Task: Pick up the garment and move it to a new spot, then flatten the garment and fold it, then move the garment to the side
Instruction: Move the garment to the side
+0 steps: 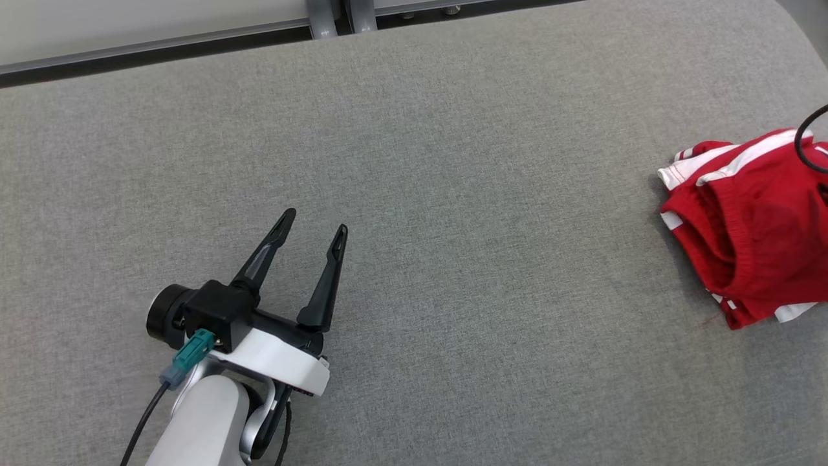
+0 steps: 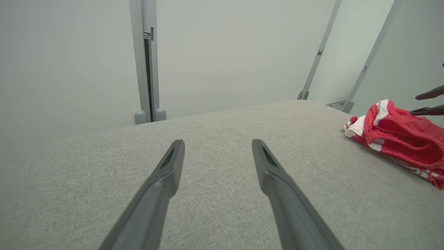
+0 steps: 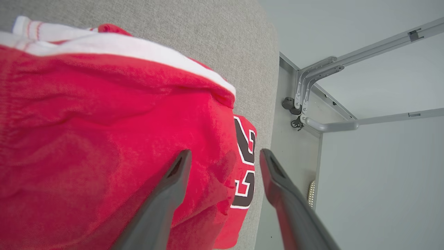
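- L gripper [image 1: 315, 222]: low-left in head view, over bare grey table [image 1: 453, 129]. Fingers spread wide, nothing btwn them.
- R gripper [image 3: 224, 153]: at table's right side, just over garment [image 3: 104, 121]. Fingers spread, not pinching cloth. Touching it or not: can't tell.
- Garment: red w/ white trim, black numerals. Loosely folded bundle at table's right edge, well apart from L gripper.
- Far edge: grey metal posts [image 1: 336, 13], pale wall behind.
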{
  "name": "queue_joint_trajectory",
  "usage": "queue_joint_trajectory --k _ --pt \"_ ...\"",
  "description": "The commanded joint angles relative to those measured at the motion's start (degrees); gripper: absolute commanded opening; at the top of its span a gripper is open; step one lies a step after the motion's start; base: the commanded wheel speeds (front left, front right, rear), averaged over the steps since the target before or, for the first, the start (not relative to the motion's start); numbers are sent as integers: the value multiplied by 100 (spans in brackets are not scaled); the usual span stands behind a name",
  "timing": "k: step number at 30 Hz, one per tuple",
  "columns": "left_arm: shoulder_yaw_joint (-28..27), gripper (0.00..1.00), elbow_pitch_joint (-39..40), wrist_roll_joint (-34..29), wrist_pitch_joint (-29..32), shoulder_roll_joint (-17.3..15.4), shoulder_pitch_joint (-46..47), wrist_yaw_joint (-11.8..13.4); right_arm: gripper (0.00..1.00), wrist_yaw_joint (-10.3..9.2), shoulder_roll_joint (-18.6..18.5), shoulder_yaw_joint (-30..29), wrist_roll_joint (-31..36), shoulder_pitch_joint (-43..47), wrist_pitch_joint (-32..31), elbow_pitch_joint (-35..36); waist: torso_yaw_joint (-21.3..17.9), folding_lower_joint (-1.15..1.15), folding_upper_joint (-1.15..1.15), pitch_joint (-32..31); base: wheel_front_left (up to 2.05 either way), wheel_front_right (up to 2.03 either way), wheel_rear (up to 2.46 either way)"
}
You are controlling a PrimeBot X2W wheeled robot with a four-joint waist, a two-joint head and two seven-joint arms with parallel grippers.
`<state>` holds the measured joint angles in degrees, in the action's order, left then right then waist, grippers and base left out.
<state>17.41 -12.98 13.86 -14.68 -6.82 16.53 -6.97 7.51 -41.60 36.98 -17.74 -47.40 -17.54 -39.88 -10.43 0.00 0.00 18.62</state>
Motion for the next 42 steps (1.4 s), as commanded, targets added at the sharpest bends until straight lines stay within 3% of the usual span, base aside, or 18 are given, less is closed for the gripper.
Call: queue_joint_trajectory --k 1,5,10,19,24,25,33,36,42 --pt "-42 100 -11 44 -19 -43 13 37 100 -3 53 -125 118 65 68 -160 33 0 0 -77 0 0 0" --pt "-123 100 -20 107 -38 -53 -120 96 100 -3 250 -514 411 100 260 -398 59 0 0 -307 0 0 0" --pt "-320 100 60 182 -47 -101 -308 195 100 -3 475 -1140 579 312 782 -105 101 0 0 -667 0 0 0" --pt "-913 100 490 313 -53 -315 -692 478 100 -3 1143 -2496 650 1411 1637 1514 375 0 0 -1242 0 0 0" --pt "-1224 100 716 426 -53 -411 -946 616 100 -2 1695 -3116 673 2283 1766 2543 578 0 0 -1551 0 0 0" --pt "-1306 100 748 510 -53 -434 -1079 628 100 -2 1943 -3287 713 2646 1802 2889 652 0 0 -1669 0 0 0" --pt "-1317 100 674 639 -24 -394 -1413 635 100 -2 2607 -3521 712 3685 2144 3571 870 0 0 -1877 0 0 0" --pt "-1340 100 524 596 -34 -344 -1501 711 100 -2 2831 -3607 637 3990 2418 3486 970 0 0 -1899 0 0 0" --pt "-1379 100 173 580 -54 -227 -1519 613 100 -2 3106 -3647 565 4346 3002 3072 1134 0 0 -1936 0 0 0"
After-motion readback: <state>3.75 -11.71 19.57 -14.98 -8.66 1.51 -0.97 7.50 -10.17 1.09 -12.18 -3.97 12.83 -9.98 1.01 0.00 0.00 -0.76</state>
